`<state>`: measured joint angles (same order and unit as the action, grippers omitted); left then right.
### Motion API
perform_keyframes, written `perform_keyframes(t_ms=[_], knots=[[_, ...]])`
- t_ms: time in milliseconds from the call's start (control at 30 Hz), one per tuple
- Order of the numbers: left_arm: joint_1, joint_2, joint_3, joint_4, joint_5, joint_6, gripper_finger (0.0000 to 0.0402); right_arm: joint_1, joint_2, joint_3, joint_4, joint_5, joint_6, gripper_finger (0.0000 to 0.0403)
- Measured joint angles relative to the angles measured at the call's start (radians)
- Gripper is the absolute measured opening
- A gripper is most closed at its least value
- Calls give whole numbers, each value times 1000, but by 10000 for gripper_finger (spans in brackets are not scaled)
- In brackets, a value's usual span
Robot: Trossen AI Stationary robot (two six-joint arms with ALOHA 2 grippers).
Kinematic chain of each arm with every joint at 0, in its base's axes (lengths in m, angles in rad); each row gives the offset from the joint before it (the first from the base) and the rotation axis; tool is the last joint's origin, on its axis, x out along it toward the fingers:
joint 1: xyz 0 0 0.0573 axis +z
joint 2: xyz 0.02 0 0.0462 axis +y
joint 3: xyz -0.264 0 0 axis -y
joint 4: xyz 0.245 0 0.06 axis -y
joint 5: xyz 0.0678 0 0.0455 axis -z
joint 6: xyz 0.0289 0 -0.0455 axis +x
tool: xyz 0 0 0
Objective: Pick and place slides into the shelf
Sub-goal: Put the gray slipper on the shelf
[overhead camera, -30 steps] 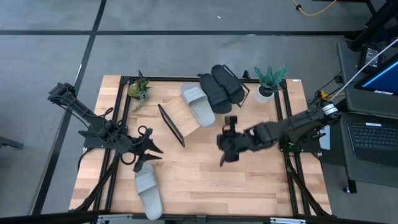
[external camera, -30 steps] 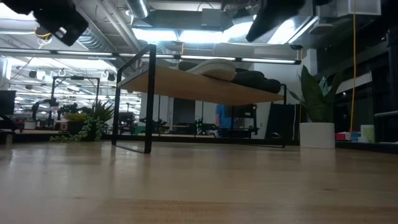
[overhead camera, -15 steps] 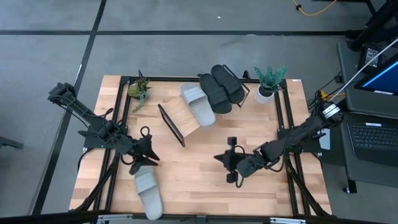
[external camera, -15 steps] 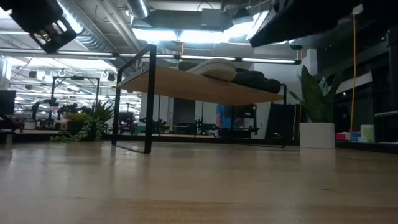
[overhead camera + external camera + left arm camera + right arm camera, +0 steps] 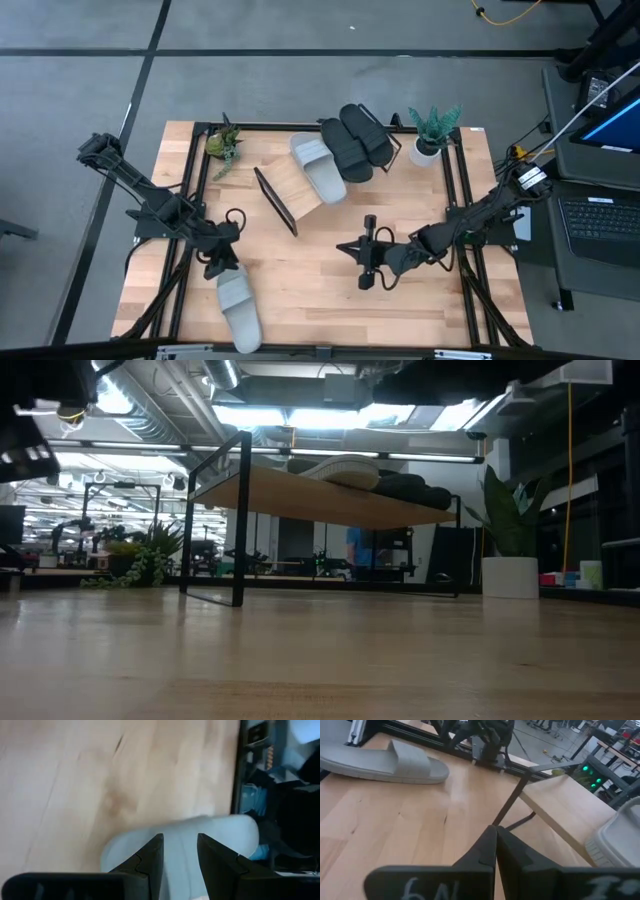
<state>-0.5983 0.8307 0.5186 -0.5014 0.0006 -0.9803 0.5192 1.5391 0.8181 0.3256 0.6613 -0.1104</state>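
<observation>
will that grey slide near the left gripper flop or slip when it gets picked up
The grey slide looks like thick moulded foam, so probably light and fairly stiff. Its smooth matte strap may slip between the narrow fingers. Lying flat on its sole, it is unlikely to roll.

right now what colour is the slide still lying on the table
Light grey; the slide shows best in the high view, near the table's front-left edge.

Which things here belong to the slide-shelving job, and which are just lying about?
Job:
- grey slide on the table, below the left tool
- grey slide on the shelf
- two black slides on the shelf

Lying about:
- small plant at a far corner
- potted plant at the other far corner
</observation>
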Motion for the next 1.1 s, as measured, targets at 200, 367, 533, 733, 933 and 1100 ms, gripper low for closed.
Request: perform_keyframes(t_ms=[200, 367, 533, 733, 933, 1100], knots=[[0, 0, 0, -36, 51, -46, 110, -20, 0, 0, 14, -1, 1, 14], [-2, 7, 0, -46, 51, -135, 110, -32, 0, 0, 16, -1, 2, 14], [-34, 50, 0, -35, 49, -155, 110, -32, 0, 0, 16, -3, 3, 14], [-79, 118, 0, -17, 60, -220, 110, -32, 0, 0, 16, -34, 3, 14], [-109, 184, 0, 65, 64, -223, 110, -32, 0, 0, 19, -35, 4, 14], [-123, 239, 0, 78, 69, -253, 110, -32, 0, 0, 23, -35, 5, 14]])
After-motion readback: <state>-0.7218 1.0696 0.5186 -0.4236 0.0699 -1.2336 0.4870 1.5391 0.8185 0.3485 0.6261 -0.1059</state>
